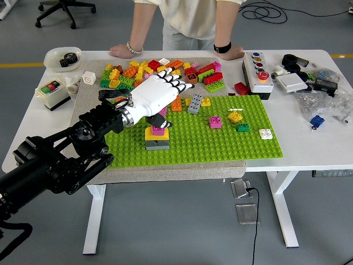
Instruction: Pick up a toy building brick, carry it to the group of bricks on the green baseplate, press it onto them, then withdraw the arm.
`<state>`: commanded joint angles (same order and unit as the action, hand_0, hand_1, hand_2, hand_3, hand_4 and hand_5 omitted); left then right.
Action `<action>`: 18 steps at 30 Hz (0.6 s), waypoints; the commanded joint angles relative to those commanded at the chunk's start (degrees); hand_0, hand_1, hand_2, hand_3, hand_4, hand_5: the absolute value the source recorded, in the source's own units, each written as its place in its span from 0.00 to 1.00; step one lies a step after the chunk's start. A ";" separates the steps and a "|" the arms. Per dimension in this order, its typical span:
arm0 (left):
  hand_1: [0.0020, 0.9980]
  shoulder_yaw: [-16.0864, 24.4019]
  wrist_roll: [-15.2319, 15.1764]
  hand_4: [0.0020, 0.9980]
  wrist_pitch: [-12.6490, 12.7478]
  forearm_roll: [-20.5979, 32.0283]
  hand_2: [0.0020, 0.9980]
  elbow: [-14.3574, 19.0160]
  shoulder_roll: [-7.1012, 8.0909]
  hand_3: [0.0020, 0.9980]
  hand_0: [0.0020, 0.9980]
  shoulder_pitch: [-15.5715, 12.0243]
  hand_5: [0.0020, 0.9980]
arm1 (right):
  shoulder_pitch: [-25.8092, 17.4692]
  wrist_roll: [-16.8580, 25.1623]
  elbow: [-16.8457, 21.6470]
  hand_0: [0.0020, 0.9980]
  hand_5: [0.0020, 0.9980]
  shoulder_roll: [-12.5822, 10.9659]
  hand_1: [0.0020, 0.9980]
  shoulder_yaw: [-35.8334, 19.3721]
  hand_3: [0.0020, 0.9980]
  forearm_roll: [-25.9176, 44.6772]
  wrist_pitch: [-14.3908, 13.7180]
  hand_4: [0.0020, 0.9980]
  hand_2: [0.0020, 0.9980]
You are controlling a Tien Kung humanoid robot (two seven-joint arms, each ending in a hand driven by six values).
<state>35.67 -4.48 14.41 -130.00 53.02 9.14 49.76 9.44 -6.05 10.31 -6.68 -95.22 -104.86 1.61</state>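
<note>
My left hand [164, 94], white with black joints, hovers over the left part of the green baseplate [220, 141], fingers spread and holding nothing. Just below its thumb stands a small stack [157, 138]: a pink brick on a yellow one on a grey one, pressed onto the plate. Further right on the plate sit a grey brick [195, 104], a pink brick [215, 121], a yellow brick [235, 116], a green brick [242, 127] and a white brick [266, 133]. A loose pile of coloured bricks [160, 72] lies behind the plate. My right arm is not visible.
A person stands at the far side, both hands [122, 51] resting on the table edge. A white bowl [62, 58] and a button box [52, 93] sit at the left. A control box [258, 72], bagged parts [322, 102] and a blue brick [317, 120] lie at the right.
</note>
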 joint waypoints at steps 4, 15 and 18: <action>0.93 0.26 0.04 1.00 -0.17 0.00 0.88 -0.04 -0.08 0.92 1.00 0.03 0.13 | -0.04 -0.02 0.00 0.75 0.52 0.01 0.64 0.00 0.64 -0.02 0.02 0.84 0.68; 0.93 0.54 0.20 1.00 -0.46 0.00 0.88 -0.19 0.30 0.91 1.00 0.06 0.13 | -0.11 -0.05 0.00 0.75 0.52 0.02 0.64 -0.02 0.64 -0.06 0.00 0.84 0.68; 0.93 0.53 0.21 1.00 -0.53 0.00 0.88 -0.23 0.40 0.91 1.00 0.03 0.13 | -0.12 -0.02 0.00 0.75 0.52 0.04 0.64 0.01 0.64 -0.03 -0.03 0.85 0.68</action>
<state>36.20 -4.27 13.88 -130.00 52.79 9.53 49.79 9.33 -6.08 10.31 -6.64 -95.21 -104.88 1.58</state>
